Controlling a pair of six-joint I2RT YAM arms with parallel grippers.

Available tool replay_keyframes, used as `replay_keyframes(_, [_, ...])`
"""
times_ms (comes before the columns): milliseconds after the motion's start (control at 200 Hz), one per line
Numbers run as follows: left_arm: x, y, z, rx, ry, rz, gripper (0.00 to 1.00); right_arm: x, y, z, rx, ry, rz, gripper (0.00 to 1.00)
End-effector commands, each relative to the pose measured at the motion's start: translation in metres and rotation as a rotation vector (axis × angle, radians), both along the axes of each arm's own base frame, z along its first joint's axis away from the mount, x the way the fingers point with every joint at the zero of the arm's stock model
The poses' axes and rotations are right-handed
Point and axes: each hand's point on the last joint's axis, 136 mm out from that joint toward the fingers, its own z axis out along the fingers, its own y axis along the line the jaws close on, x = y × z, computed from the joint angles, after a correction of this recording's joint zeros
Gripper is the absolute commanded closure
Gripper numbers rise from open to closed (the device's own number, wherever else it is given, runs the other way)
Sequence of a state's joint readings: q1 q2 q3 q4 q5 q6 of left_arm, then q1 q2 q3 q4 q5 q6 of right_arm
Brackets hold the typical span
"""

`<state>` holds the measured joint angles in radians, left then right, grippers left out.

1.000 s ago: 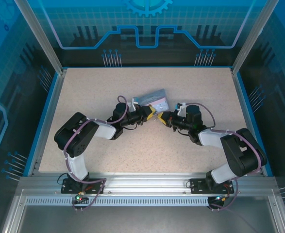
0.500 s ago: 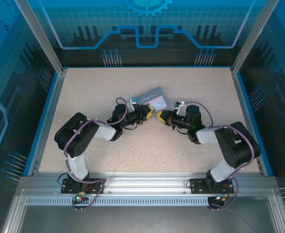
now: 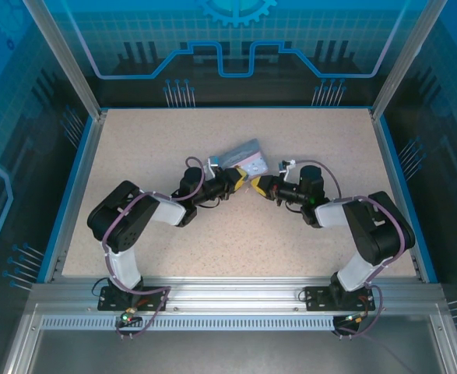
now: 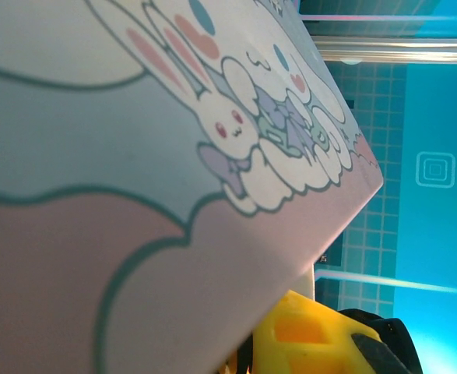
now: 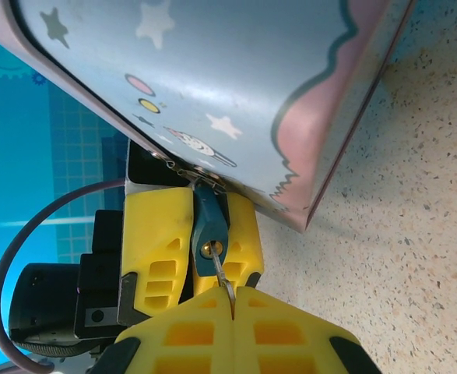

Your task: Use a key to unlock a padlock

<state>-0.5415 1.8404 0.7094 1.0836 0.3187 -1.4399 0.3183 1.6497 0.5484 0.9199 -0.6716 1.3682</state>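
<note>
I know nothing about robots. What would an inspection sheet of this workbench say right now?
Surface: speckled beige tabletop with a blue edge.
Job's things: small bluish padlock hanging at the clasp of a pastel cartoon tin; thin key in its keyhole.
Clutter: nothing seen.
Pincers: left pincer shut on the padlock; right pincer shut on the key. They meet tip to tip beside the tin.
Cables: purple-grey cables loop along both arms, apart from the padlock.
Surroundings: aluminium frame in front, blue panels around.
</note>
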Motion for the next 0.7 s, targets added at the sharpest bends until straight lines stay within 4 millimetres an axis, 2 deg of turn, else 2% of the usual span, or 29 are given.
replay_keyframes(0, [-0.017, -0.015, 0.042, -0.079, -0.113, -0.081, 1.00, 0.010, -0.001, 0.015, -0.001, -0.037, -0.005, 1.00])
replay_keyframes(185, [-0.019, -0.016, 0.042, -0.068, -0.112, -0.088, 1.00, 0.014, 0.004, 0.022, 0.006, -0.031, 0.024, 1.00])
replay_keyframes(360, [-0.019, -0.015, 0.040, -0.047, -0.111, -0.088, 1.00, 0.015, 0.004, 0.016, -0.036, 0.002, 0.067, 1.00])
replay_keyframes(690, [-0.019, -0.016, 0.037, 0.016, -0.114, -0.092, 1.00, 0.021, 0.011, 0.024, 0.020, 0.028, 0.087, 1.00])
